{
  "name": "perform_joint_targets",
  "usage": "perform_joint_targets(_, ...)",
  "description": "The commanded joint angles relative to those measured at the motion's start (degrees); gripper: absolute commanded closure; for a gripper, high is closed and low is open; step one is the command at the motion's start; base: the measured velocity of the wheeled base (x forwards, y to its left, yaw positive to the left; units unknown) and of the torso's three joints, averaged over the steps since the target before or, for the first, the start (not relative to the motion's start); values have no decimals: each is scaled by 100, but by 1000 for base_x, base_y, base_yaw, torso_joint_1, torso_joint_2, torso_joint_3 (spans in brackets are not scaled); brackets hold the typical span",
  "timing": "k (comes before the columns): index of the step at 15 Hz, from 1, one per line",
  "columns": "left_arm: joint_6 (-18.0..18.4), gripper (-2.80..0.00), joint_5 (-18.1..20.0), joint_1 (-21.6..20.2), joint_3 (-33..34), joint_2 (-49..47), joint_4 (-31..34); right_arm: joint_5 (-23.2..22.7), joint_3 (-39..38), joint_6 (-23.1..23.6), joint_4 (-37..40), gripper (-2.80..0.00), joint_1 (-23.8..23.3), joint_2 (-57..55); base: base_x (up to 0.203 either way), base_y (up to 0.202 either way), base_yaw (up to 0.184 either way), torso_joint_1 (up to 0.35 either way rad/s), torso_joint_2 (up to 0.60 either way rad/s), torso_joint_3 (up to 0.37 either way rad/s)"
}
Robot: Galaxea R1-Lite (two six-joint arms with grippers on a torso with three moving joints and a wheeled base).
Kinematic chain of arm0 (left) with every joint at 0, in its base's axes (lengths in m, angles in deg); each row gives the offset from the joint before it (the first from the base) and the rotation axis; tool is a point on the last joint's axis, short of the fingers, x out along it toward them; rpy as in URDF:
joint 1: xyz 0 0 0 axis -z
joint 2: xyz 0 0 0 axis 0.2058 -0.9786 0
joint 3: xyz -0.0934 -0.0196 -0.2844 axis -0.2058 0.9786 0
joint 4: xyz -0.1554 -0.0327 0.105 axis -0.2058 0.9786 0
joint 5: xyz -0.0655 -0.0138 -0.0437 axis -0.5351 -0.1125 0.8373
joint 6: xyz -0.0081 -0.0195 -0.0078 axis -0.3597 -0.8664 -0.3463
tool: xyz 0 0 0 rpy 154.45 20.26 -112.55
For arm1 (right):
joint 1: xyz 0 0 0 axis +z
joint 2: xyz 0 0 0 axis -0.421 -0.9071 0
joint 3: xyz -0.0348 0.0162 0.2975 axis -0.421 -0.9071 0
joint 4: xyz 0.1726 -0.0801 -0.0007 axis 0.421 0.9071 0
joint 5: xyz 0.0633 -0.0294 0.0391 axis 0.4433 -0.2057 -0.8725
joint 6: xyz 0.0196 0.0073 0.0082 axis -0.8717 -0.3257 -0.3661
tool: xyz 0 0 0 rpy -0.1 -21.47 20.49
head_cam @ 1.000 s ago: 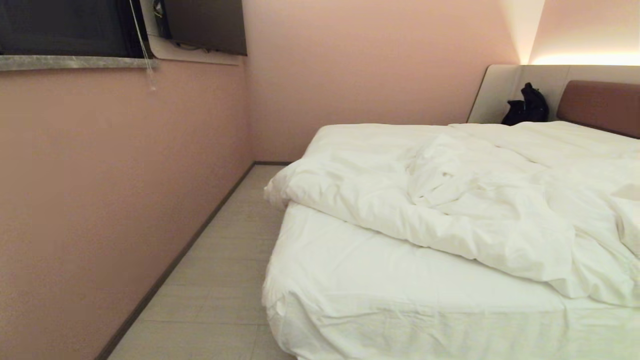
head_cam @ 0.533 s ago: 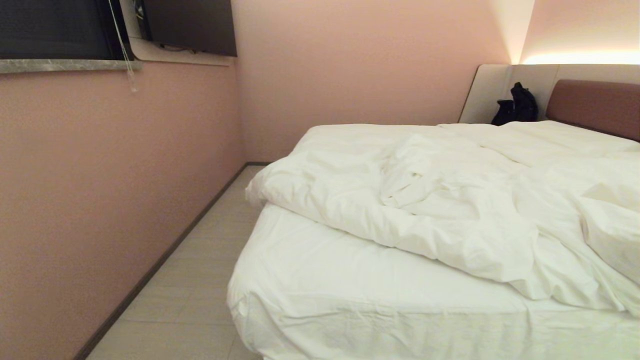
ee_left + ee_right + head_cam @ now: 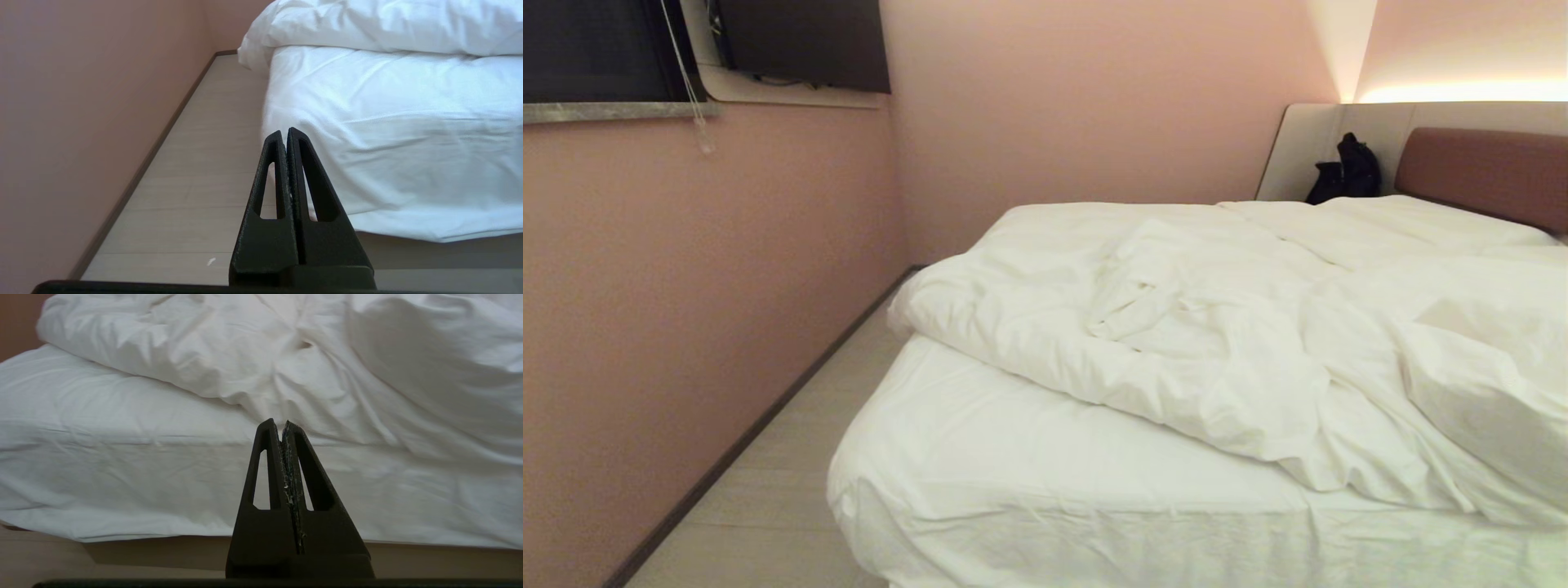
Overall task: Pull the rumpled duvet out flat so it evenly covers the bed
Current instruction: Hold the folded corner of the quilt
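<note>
**Duvet bunched up, both grippers empty**

Duvet [image 3: 1176, 343] sits in a puffy heap, up past my fingers, so the near part of the bed [image 3: 1029, 482] shows bare sheet. My left gripper [image 3: 284, 132] is pinched closed on nothing, low by the bed's corner. My right gripper [image 3: 282, 424] is closed too, aimed at the heap's near edge. I think I must reach in and grab that edge.

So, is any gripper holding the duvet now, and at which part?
Nothing is held. The left gripper and the right gripper are both shut and empty, short of the bed; the duvet lies untouched.
</note>
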Motion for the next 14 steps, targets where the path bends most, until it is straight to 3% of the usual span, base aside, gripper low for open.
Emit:
perform_joint_targets(1, 9, 0, 1, -2, 0, 0, 2, -3, 0, -6, -2, 0, 3, 2, 0, -196, 0, -4, 5, 6)
perform_joint_targets(14, 9, 0, 1, -2, 0, -9, 2, 6, 0, 3, -2, 0, 3, 2, 0, -195, -1, 2, 1, 2)
